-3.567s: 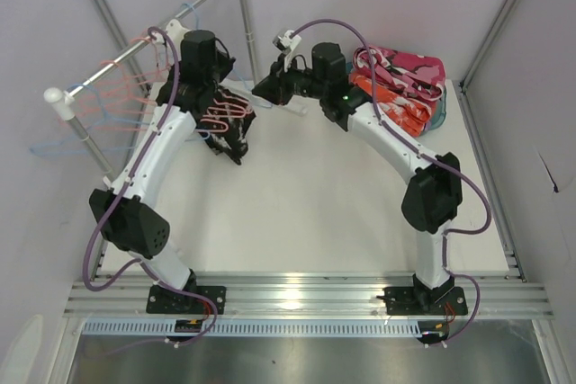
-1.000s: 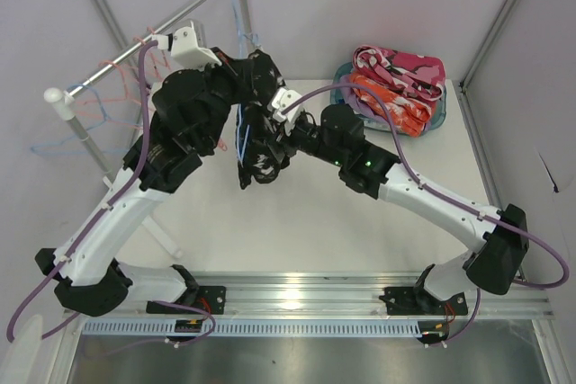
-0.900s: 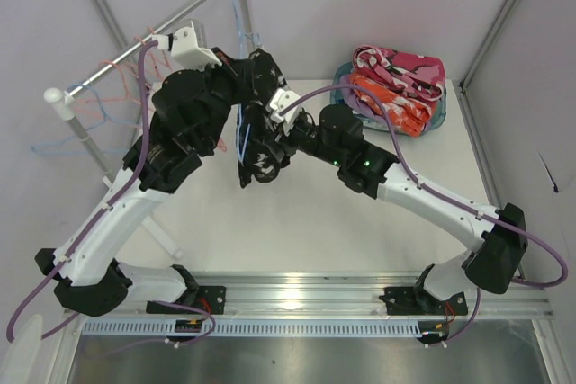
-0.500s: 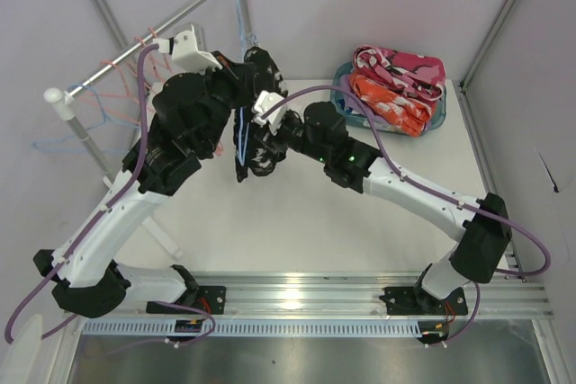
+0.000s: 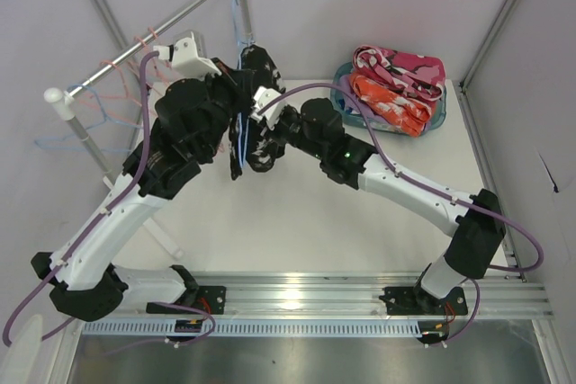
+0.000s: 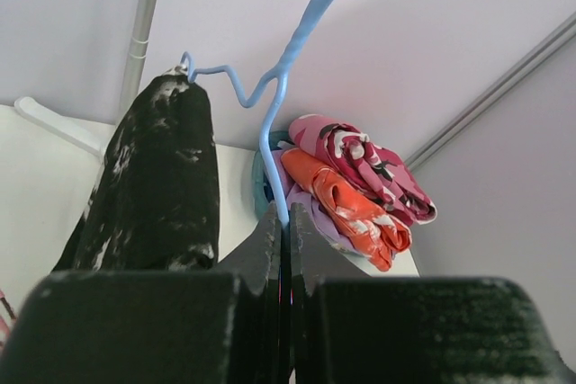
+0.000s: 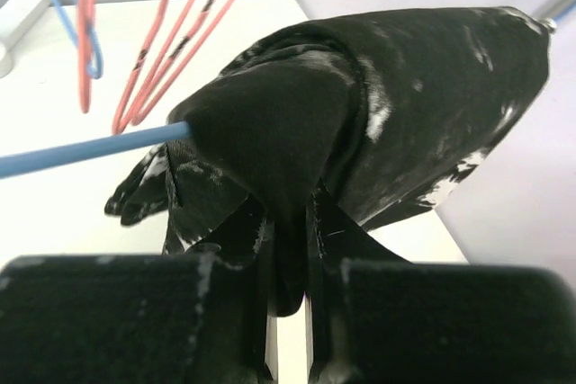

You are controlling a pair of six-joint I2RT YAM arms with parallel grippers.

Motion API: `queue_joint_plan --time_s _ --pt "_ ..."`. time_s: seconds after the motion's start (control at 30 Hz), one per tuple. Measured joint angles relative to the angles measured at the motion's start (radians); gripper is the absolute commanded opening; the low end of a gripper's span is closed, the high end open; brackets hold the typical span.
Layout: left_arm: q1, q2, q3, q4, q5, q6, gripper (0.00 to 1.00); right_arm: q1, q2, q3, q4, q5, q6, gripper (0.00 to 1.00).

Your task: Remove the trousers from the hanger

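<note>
Clenched the left gripper (image 6: pixel 284 231) on the blue hanger (image 6: pixel 309 17) above the table's (image 5: pixel 297 222) far left. Pinched the right gripper (image 7: pixel 288 267) on the black speckled trousers (image 7: pixel 423 96) draped over it; saw other pairs (image 5: pixel 396 87) heaped far right.

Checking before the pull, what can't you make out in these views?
Right wrist view: how the blue hanger runs inside the black trousers; cloth covers it.
Top view: the pile's lower pairs, buried under the pink pair and orange pair.
Left wrist view: the hanger's lower part, behind the left gripper.
</note>
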State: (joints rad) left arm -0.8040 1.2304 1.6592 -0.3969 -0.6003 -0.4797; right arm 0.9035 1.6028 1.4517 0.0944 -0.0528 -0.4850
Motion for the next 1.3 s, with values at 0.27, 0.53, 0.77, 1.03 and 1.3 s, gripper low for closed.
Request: queue_joint_plan --time_s 0.27,0.53,0.77,1.03,1.3 --pt "-0.001 -0.043 -0.061 0.032 -0.037 -0.034 0.0 -0.026 0.0 0.058 -0.033 0.043 -0.008 0.0" --pt "-0.002 -0.079 -0.099 0.074 -0.083 -0.074 0.0 -0.039 0.0 0.136 -0.064 0.072 -0.013 0.0" --pt "0.029 -0.101 -0.173 0.082 -0.096 -0.123 0.0 -0.049 0.0 0.196 -0.152 0.071 -0.016 0.0" --pt "0.088 -0.135 -0.235 0.08 -0.093 -0.148 0.0 -0.052 0.0 0.32 -0.326 0.049 -0.053 0.0" --pt "0.106 -0.138 -0.235 0.065 -0.105 -0.1 0.0 -0.053 0.014 0.393 -0.414 0.026 -0.074 0.0"
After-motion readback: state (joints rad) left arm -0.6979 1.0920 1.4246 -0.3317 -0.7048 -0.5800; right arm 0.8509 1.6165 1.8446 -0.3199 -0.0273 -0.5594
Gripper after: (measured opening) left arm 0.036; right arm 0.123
